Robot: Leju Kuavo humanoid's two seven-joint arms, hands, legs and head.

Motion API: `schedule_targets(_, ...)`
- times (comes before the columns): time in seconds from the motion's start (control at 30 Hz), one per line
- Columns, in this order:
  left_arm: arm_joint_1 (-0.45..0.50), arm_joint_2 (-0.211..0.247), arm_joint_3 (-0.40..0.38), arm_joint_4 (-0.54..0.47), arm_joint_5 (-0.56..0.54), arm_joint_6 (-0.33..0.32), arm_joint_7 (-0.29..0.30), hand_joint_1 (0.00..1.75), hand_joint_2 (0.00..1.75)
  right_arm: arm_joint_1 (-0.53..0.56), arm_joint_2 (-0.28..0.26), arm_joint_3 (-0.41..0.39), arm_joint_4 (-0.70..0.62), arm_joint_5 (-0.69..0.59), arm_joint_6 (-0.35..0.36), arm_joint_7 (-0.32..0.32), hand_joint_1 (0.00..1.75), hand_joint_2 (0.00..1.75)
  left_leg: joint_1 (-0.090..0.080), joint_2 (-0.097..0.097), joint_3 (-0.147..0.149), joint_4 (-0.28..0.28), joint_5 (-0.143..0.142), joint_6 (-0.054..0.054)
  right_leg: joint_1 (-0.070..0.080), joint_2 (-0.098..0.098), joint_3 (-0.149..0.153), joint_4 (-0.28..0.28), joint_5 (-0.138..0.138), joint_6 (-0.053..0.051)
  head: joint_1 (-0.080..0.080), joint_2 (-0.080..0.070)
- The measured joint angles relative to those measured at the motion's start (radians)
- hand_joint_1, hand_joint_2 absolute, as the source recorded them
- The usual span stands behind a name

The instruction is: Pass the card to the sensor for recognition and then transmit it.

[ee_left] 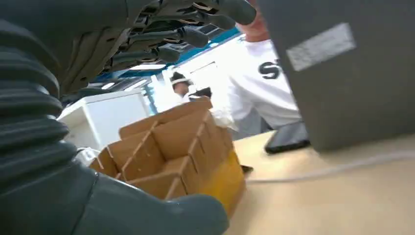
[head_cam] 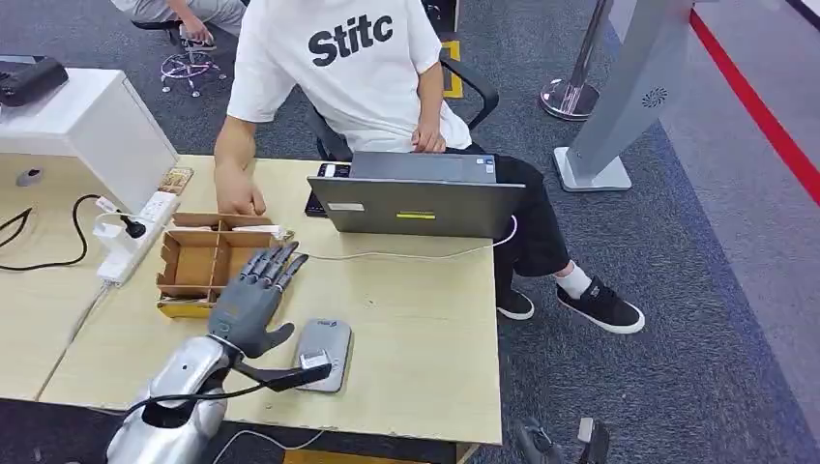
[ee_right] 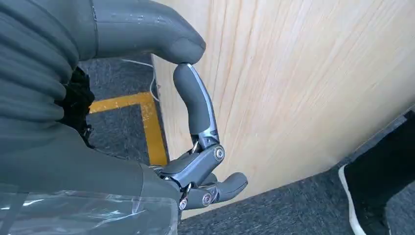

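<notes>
The left robot hand (head_cam: 253, 298), fingers spread and holding nothing, hovers over the cardboard divider box (head_cam: 205, 261) near the worktop's (head_cam: 416, 338) left edge, where a seated person's hand (head_cam: 238, 200) rests by a white card (head_cam: 263, 231) on the box's far rim. The grey sensor (head_cam: 324, 353) lies by the near edge. A clean pinch on the card's edge seems wisest. The right wrist view shows the right robot hand (ee_right: 195, 147) curled in on nothing beside the worktop's side.

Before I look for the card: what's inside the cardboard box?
The cardboard box has open dividers; the large compartments look empty, but white items sit in the narrow slots along the far side. The left robot hand hovers over its near corner, covering part of it. A person's hand rests at its far edge.
</notes>
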Motion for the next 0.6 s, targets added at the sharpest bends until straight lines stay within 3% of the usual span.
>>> schedule_targets(0.2,0.043,0.056,-0.071,-0.001,-0.029,0.05,0.052,0.0,1.75,0.003,0.0,-0.001,0.0,0.0,0.0,-0.005,0.0,1.75,0.0,0.0,0.0,0.0,0.0,0.0,0.0,0.0,0.0,0.0,0.0,0.0,0.0,0.0)
schedule_targets(0.47,0.085,0.129,-0.072,-0.023,-0.066,0.083,0.095,0.0,1.75,0.008,-0.001,0.0,0.0,0.0,0.002,-0.007,0.0,1.75,0.0,0.0,0.0,0.0,0.0,0.0,0.0,0.0,0.0,0.0,0.0,0.0,0.0,0.0)
schedule_targets(0.6,0.097,0.143,-0.046,-0.025,-0.124,0.103,0.138,0.0,1.75,0.008,-0.001,0.0,0.0,0.003,-0.005,-0.007,0.0,1.75,0.0,0.0,0.0,0.0,0.0,0.0,0.0,0.0,0.0,0.0,0.0,0.0,0.0,0.0)
